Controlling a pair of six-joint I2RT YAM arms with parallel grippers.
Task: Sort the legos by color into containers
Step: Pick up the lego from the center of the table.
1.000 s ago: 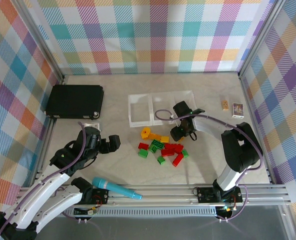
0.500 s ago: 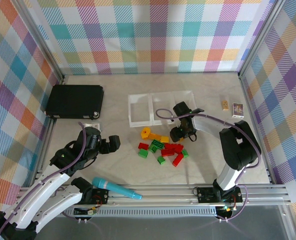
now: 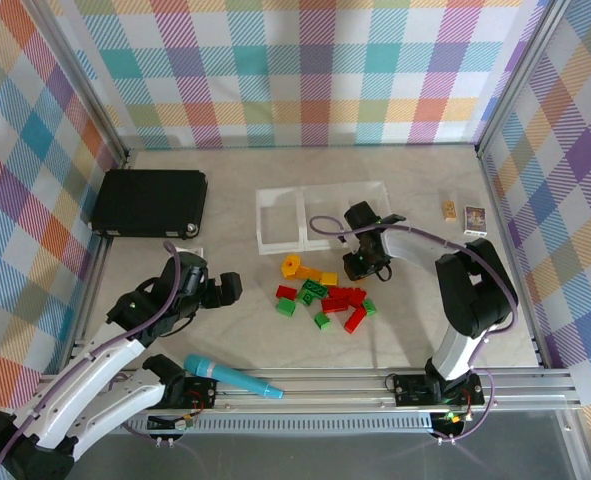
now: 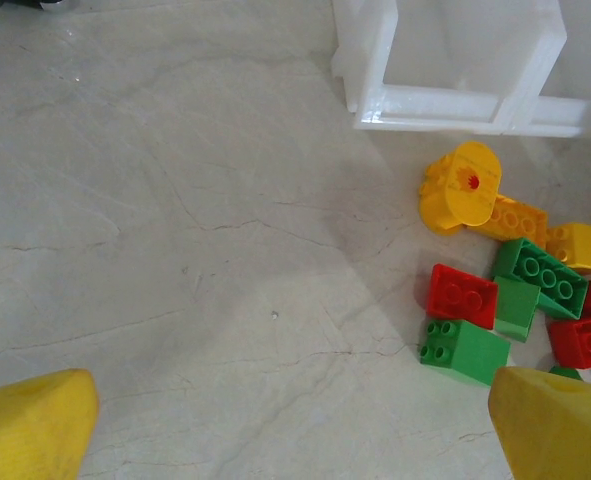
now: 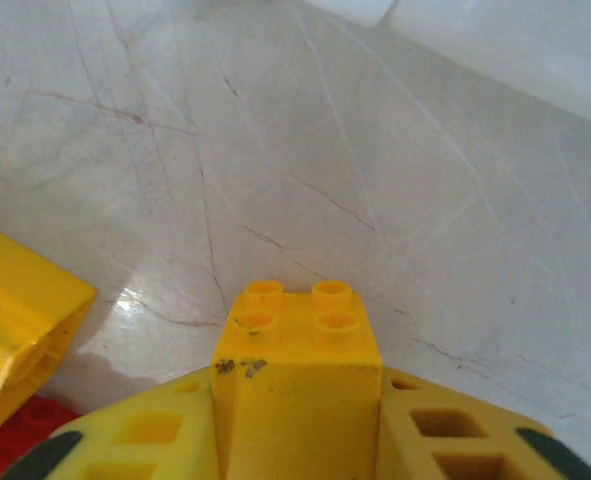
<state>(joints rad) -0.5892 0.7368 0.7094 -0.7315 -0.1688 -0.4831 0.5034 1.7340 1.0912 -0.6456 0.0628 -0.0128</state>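
Centre of the overhead view: the right gripper point(image 3: 359, 266) is closed on a yellow brick point(image 5: 297, 345), just above the pile of bricks point(image 3: 337, 297) and below the white bins point(image 3: 279, 248). At lower left, the left gripper point(image 3: 221, 289) hangs wide open, empty.

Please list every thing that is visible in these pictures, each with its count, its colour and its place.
legos: about a dozen, red, green and yellow, piled at the table centre.
yellow brick: one, yellow, in the right pincer.
containers: three, white, in a row behind the pile.
black case: one, black, far left.
cards: two, printed, far right.
teal tool: one, teal, near edge.
left pincer: open, left of the pile.
right pincer: shut on the yellow brick, by the pile's far side.
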